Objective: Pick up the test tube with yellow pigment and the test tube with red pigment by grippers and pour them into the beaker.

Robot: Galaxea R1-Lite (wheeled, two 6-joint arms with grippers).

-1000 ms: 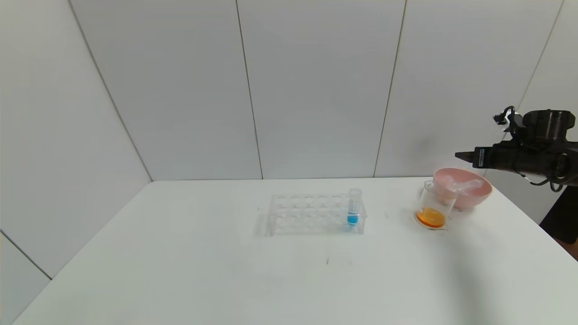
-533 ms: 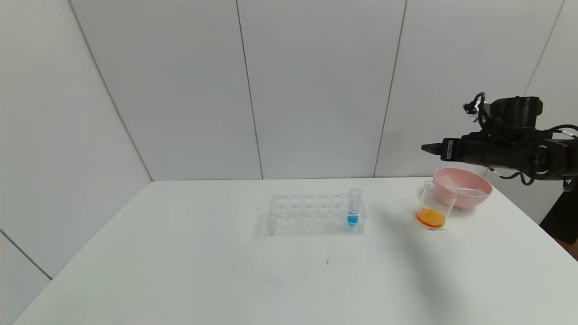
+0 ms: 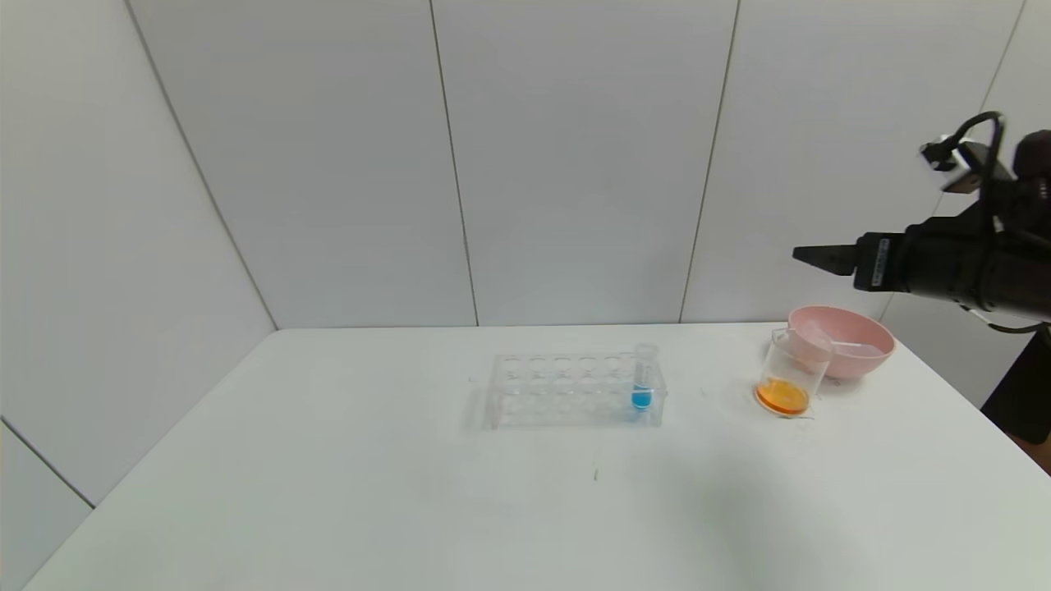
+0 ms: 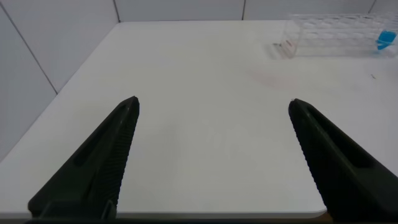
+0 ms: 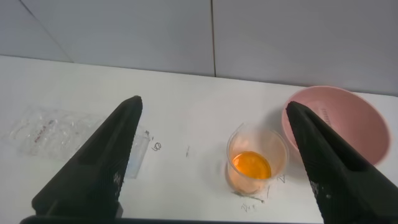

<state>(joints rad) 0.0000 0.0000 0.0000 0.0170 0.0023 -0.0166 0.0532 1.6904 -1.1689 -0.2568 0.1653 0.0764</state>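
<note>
The beaker point(image 3: 790, 376) stands on the table's right side with orange liquid in its bottom; it also shows in the right wrist view point(image 5: 256, 163). My right gripper point(image 3: 800, 254) hovers high above the beaker and the bowl, pointing left; in its wrist view point(image 5: 212, 103) it is open and empty. My left gripper point(image 4: 212, 101) is open and empty over bare table near the front left edge, out of the head view. No tube with yellow or red liquid is in view. Clear tube-like pieces point(image 3: 829, 338) lie in the pink bowl.
The pink bowl point(image 3: 870, 355) stands just behind and right of the beaker, touching it, and shows in the right wrist view point(image 5: 336, 118). A clear tube rack point(image 3: 566, 392) at table centre holds one blue-liquid tube point(image 3: 643, 379) at its right end. The rack shows in the left wrist view point(image 4: 336, 34).
My right gripper swung left and up above the beaker, then drew back to the right a little and rose further. Beaker, bowl and rack have not moved.
</note>
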